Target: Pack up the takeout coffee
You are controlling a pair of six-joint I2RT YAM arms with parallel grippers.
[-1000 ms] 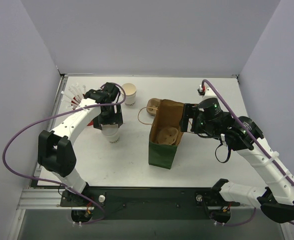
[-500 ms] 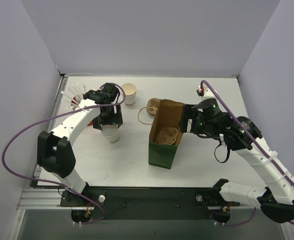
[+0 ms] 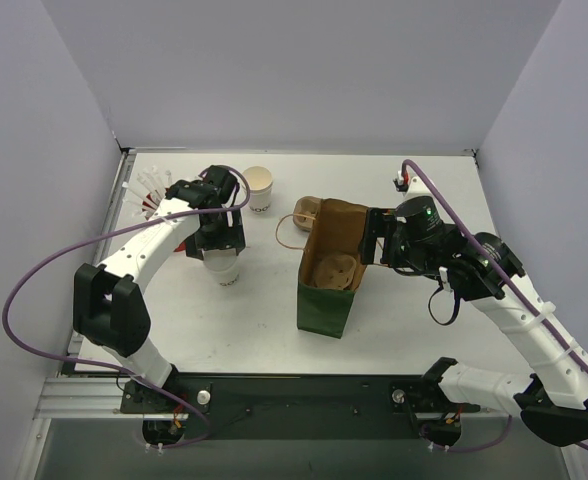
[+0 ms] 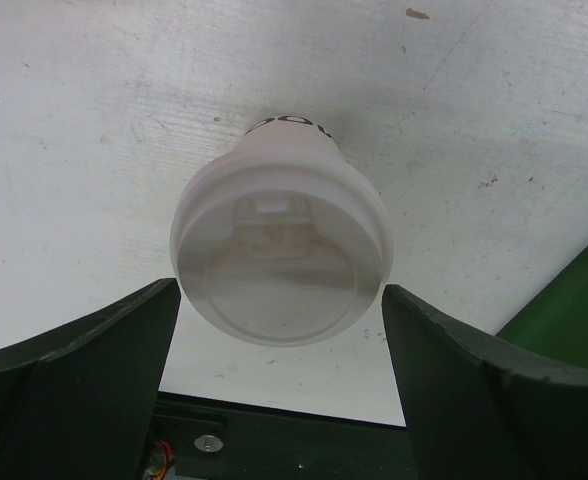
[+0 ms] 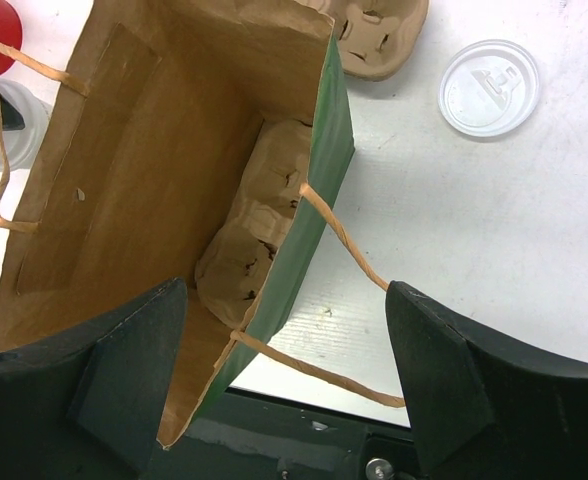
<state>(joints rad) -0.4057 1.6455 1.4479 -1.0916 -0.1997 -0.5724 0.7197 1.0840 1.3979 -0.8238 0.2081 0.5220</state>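
Coffee [image 4: 281, 260] upright on desk [image 3: 254, 320], at 9 o'clock from bag [image 3: 326, 300], bracketed by left gripper [image 4: 281, 298], jaws spread, nothing grasped. Left gripper still. Right gripper [image 5: 286, 290] released, straddling bag rim.

Left arm [image 3: 109, 305]: we see its elbow slightly farther left.
Purple cable [image 3: 54, 258]: we see its loop shifted left too.

Takeout coffee [image 3: 223, 270] is standing on the table [image 3: 244, 325], left of the paper bag [image 3: 324, 305], between the left gripper's [image 4: 280, 310] jaws. Lidless cup [image 3: 260, 187] is sitting farther back, straw cup [image 3: 154, 200] far left. One carrier [image 3: 332, 271] is lying in the bag, another [image 3: 307, 211] just behind it.
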